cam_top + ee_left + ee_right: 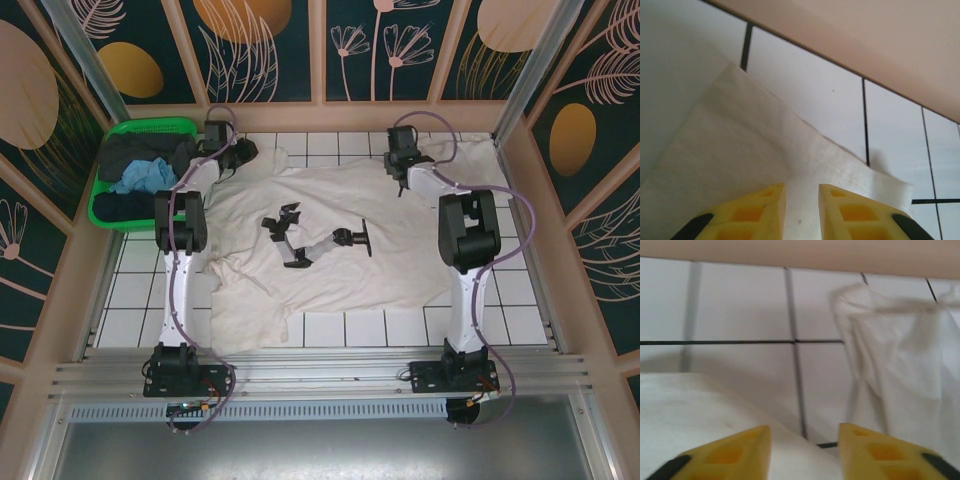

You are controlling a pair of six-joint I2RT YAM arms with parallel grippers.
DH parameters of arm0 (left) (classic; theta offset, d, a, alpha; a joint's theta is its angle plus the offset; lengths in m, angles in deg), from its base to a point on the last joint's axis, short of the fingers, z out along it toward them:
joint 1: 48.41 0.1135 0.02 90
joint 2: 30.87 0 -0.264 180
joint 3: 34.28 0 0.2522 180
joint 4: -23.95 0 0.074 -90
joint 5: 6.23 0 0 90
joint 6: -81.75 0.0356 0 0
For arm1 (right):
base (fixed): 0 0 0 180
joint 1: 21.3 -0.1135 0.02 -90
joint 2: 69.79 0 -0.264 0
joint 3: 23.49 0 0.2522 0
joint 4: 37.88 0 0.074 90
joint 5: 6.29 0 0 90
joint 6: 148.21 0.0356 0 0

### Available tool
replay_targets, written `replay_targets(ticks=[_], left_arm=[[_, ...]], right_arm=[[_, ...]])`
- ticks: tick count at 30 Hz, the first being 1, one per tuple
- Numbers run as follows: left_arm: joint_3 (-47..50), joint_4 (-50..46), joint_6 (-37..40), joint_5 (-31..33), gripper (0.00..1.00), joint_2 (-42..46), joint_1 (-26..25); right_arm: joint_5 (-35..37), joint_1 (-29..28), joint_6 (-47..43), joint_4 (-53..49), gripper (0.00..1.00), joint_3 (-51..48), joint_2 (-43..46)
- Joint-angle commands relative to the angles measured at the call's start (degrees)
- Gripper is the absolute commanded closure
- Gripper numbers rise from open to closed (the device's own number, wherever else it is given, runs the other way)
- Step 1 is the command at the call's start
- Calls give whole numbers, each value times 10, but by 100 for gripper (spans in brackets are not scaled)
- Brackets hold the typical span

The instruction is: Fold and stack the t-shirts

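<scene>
Too small overhead, the gaps are shown by wrist views: left end effector (801, 195) narrow, right end effector (804, 435) wider, over a wrinkled white cotton t-shirt (735, 155).

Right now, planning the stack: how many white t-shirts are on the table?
2 that I can tell apart: one spread t-shirt across the middle tiles, one bunched t-shirt at the far right corner. Overlapping folds may hide more.

White arms (178, 295) with black joints (180, 220), lilac cables (510, 385), yellow pincer fingers (755, 212)
</scene>
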Motion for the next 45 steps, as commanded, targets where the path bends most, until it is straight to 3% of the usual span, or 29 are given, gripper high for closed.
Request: replay_targets(ticks=[1, 5, 8, 12, 14, 20, 23, 25, 29, 35, 41, 45], left_arm=[[-41, 33, -1, -26, 75, -33, 1], [-72, 46, 13, -27, 73, -31, 0], [-78, 35, 22, -37, 73, -5, 0], [-29, -17, 73, -22, 67, 91, -5], [41, -35, 99, -4, 63, 165, -9], [425, 32, 102, 52, 59, 412, -38], [569, 80, 72, 57, 58, 462, -58], [614, 115, 37, 64, 59, 455, -58], [589, 109, -6, 112, 62, 402, -55], [486, 85, -3, 109, 64, 305, -46], [347, 51, -9, 100, 65, 199, -21], [256, 51, -21, 80, 67, 142, -7]], right_arm=[[-6, -2, 43, -74, 50, -10, 38], [-98, -16, 97, -50, 36, -117, 137], [-175, -33, 146, -8, 33, -227, 208], [-191, -49, 214, 65, 33, -372, 287], [-200, -50, 232, 90, 33, -420, 313], [-166, -47, 228, 97, 33, -474, 331], [-188, -50, 232, 116, 33, -489, 341], [-206, -52, 235, 131, 33, -495, 345], [-207, -64, 227, 127, 32, -493, 361], [-162, -68, 233, 100, 30, -516, 406], [-161, -66, 250, 21, 18, -525, 475], [-148, -55, 317, -62, 12, -548, 537]])
